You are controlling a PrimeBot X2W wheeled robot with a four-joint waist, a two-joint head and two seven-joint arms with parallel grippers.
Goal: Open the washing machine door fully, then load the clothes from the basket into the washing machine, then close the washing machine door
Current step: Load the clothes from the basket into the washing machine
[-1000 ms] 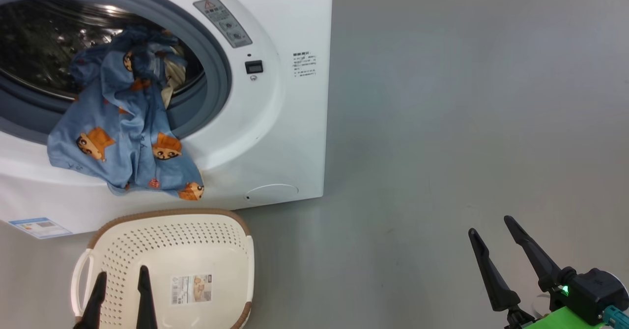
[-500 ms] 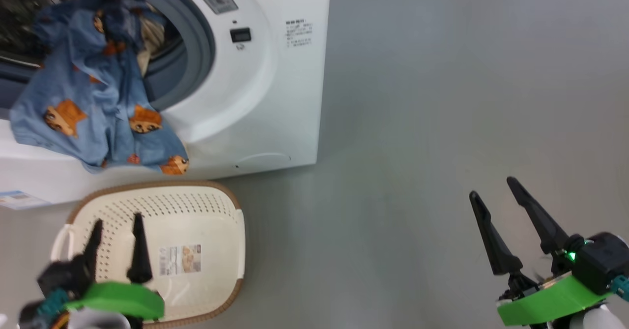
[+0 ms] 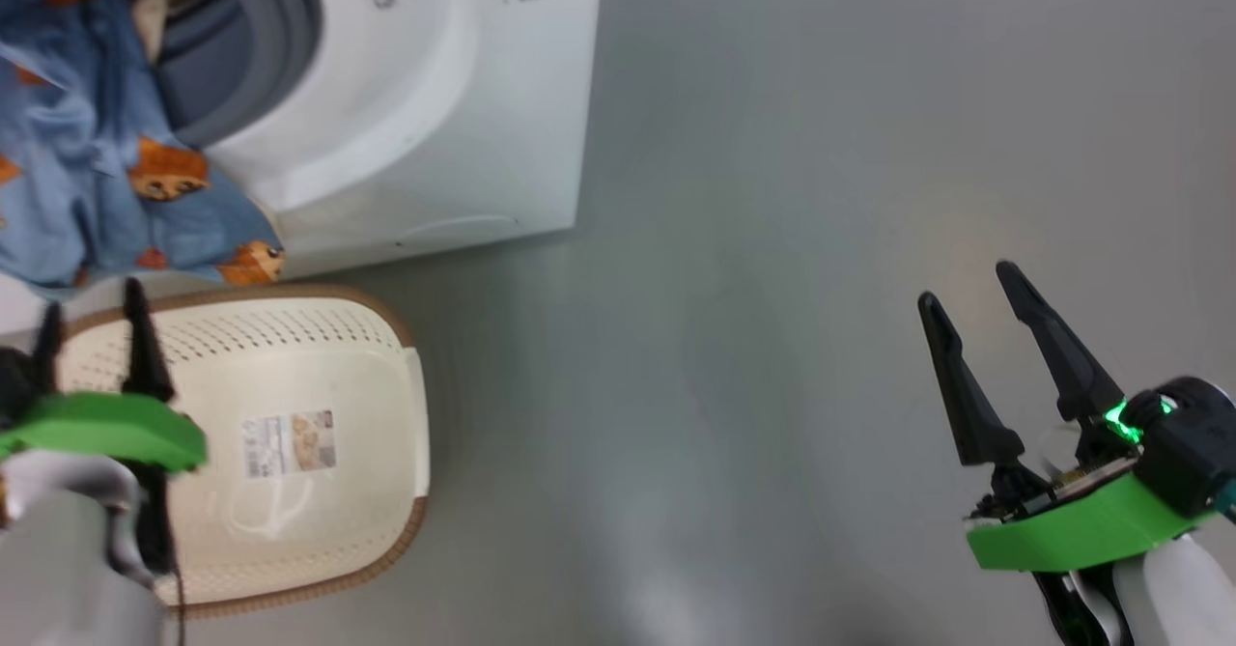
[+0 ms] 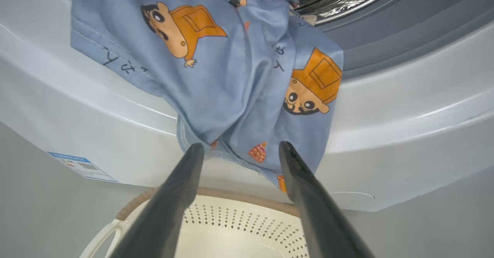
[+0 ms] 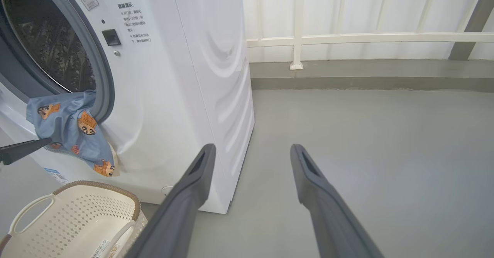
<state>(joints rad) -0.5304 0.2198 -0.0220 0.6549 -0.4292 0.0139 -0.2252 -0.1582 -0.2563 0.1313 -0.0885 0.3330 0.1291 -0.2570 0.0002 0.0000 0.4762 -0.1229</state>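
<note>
The white washing machine [image 3: 406,125] stands at the upper left with its opening uncovered; the washing machine door is out of view. The clothes [image 4: 231,65], light blue with orange cartoon prints, hang out of the drum over the lower front lip. Below them sits the cream basket [image 3: 386,356], a label sticker on its bottom. My left gripper [image 4: 241,146] is open above the basket's far rim, fingertips just under the clothes' hanging hem, nothing between them. My right gripper [image 3: 966,284] is open over bare floor to the machine's right.
Grey floor [image 3: 772,240] stretches right of the machine. A white railing [image 5: 347,38] and a low kerb run along the wall behind. A round service flap [image 3: 463,229] and a blue sticker [image 4: 83,167] mark the machine's lower front.
The head camera has swung, shifting the machine and basket up and left in the picture. My left gripper has moved forward over the basket to its far rim, under the hanging clothes. Both grippers stay open.
</note>
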